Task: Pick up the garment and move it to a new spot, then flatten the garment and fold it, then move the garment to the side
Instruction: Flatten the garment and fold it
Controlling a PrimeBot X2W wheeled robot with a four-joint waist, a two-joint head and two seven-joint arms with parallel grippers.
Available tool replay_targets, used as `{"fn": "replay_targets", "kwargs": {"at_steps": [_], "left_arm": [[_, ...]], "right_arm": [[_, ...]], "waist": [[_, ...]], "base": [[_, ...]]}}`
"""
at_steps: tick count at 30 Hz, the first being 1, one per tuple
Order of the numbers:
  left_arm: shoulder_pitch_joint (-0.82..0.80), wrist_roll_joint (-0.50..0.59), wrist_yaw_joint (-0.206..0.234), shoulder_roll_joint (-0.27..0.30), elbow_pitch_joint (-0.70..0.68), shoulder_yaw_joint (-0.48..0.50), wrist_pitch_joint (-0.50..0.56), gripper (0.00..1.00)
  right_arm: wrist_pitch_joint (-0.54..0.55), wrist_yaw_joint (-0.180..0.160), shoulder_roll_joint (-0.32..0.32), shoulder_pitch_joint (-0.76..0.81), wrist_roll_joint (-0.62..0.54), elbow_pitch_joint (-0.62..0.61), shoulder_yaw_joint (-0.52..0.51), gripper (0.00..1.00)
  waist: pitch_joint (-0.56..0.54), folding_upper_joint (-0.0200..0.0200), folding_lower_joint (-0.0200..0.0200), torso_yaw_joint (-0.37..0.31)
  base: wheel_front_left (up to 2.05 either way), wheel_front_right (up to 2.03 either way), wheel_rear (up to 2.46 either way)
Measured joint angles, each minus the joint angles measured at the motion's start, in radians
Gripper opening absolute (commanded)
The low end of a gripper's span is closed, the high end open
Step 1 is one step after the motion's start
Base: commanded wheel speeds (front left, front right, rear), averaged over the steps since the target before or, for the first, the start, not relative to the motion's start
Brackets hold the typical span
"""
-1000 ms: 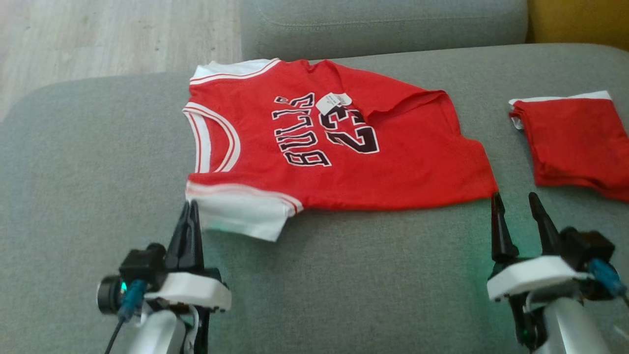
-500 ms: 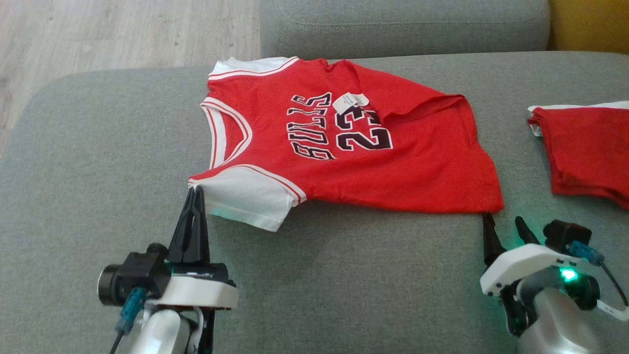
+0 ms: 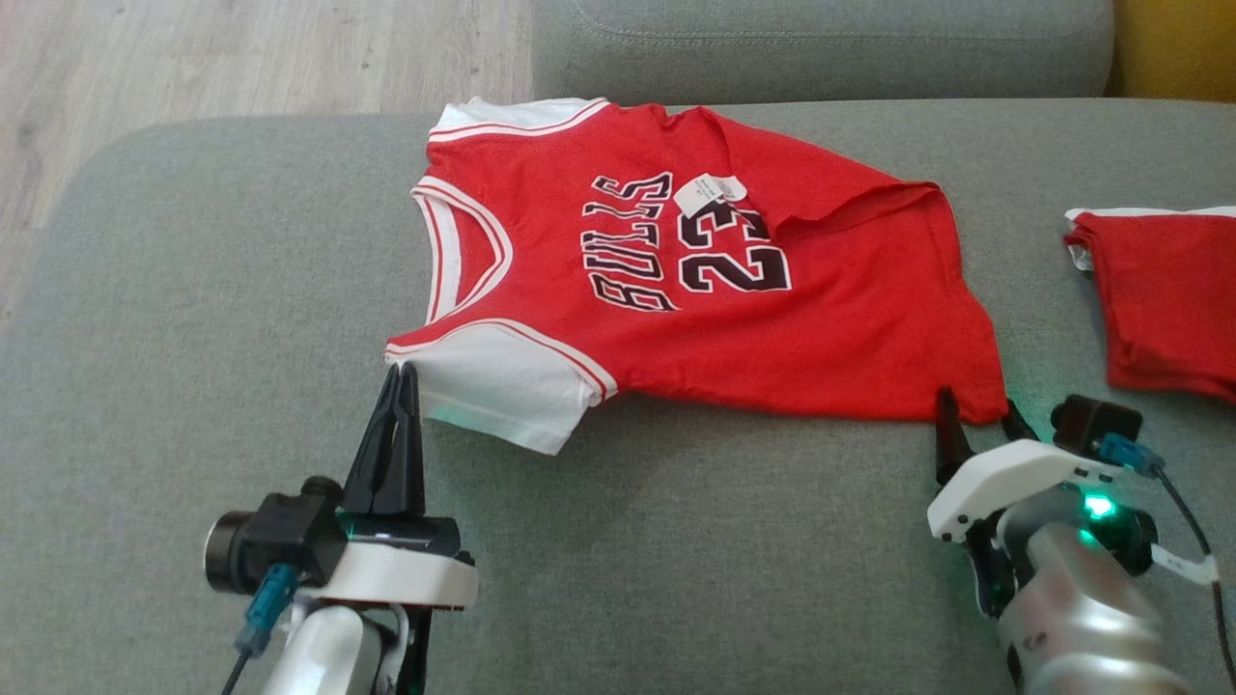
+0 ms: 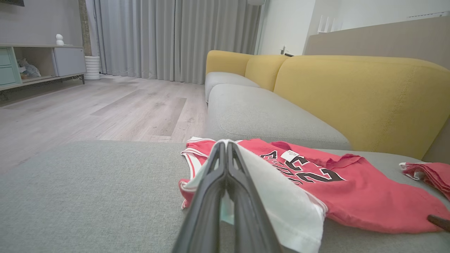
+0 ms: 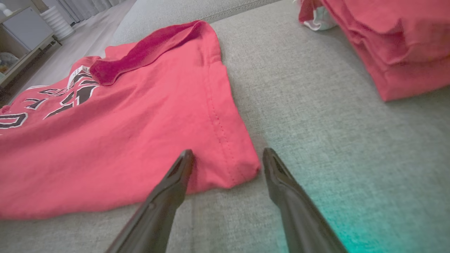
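even soft daylight, faint shadows, a green glow on the fabric, slight softness near edges.

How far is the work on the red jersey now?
Done: the red jersey lies spread on the sofa cushion, its far hem folded over. In hand: left gripper shut on the white sleeve; right gripper, jaws open, straddles the hem corner. Left: flattening, folding, moving aside.

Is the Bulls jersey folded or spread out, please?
Mostly spread: the jersey lies flat, front up, with one far edge flipped over.
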Motion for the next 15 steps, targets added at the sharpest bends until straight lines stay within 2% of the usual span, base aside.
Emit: {"fn": "replay_targets", "kwargs": {"at_steps": [1, 2, 4, 10, 11, 15], "left_arm": [[0.000, 0.000, -0.001, -0.001, 0.000, 0.001, 0.000, 0.00], [0.000, 0.000, -0.001, -0.001, 0.000, 0.002, -0.001, 0.00], [0.000, 0.000, -0.008, -0.004, 0.000, 0.004, -0.003, 0.00], [0.000, 0.008, -0.008, -0.006, 0.005, 0.024, -0.003, 0.00], [0.000, 0.007, -0.008, -0.005, 0.004, 0.042, -0.003, 0.00], [0.000, -0.042, -0.010, -0.009, -0.010, 0.083, -0.003, 0.00]], "right_arm": [[-0.004, 0.000, -0.001, -0.011, -0.009, 0.016, -0.002, 1.00], [-0.006, 0.000, -0.001, -0.022, -0.016, 0.033, -0.006, 0.96], [-0.014, 0.000, -0.003, -0.040, -0.022, 0.063, -0.013, 0.00], [-0.026, 0.000, -0.008, -0.063, 0.008, 0.094, 0.039, 0.00], [-0.030, 0.000, -0.007, -0.063, 0.041, 0.070, 0.080, 0.00], [-0.031, 0.000, -0.006, -0.062, 0.076, -0.086, 0.132, 0.00]], "waist": [[0.001, 0.0000, 0.0000, 0.000], [0.002, 0.0000, 0.0000, 0.001], [0.003, 0.0000, 0.0000, 0.002], [-0.006, 0.0000, 0.0000, -0.005], [-0.014, 0.0000, -0.0001, -0.013], [-0.033, 0.0000, -0.0001, -0.034]], "base": [[0.00, 0.00, 0.00], [0.00, 0.00, 0.00], [0.00, 0.00, 0.00], [0.00, 0.00, 0.00], [0.00, 0.00, 0.00], [0.00, 0.00, 0.00]]}}
